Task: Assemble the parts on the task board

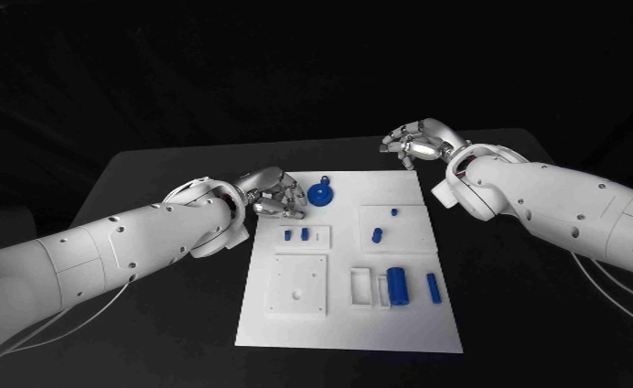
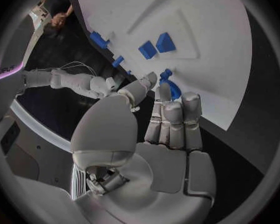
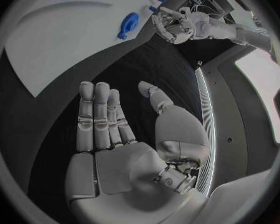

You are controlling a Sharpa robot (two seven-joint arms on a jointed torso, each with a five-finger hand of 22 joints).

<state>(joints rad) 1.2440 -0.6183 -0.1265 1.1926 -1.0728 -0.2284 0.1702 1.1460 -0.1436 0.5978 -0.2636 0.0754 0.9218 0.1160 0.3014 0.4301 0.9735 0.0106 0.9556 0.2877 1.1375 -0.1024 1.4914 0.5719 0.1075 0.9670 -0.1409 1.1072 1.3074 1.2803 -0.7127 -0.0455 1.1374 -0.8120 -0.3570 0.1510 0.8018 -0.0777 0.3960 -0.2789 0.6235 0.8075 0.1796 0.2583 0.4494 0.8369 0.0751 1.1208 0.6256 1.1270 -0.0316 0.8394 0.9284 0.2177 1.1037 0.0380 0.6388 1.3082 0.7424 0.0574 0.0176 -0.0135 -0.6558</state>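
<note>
Fingers [image 2: 171,117] above black table [image 1: 158,177]

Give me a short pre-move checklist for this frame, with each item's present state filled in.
1. Left hand near the round blue part: ok, beside it at the task board edge.
2. Left fingers holding that part: no.
3. Right hand empty: ok, fingers apart, palm bare in its wrist view.
4. Right hand clear of the board: ok, over black table.
5. Blue cylinder lying on the board: ok.

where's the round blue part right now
In the head view the round blue part lies at the board's far left corner, just right of the left robot hand.
</note>
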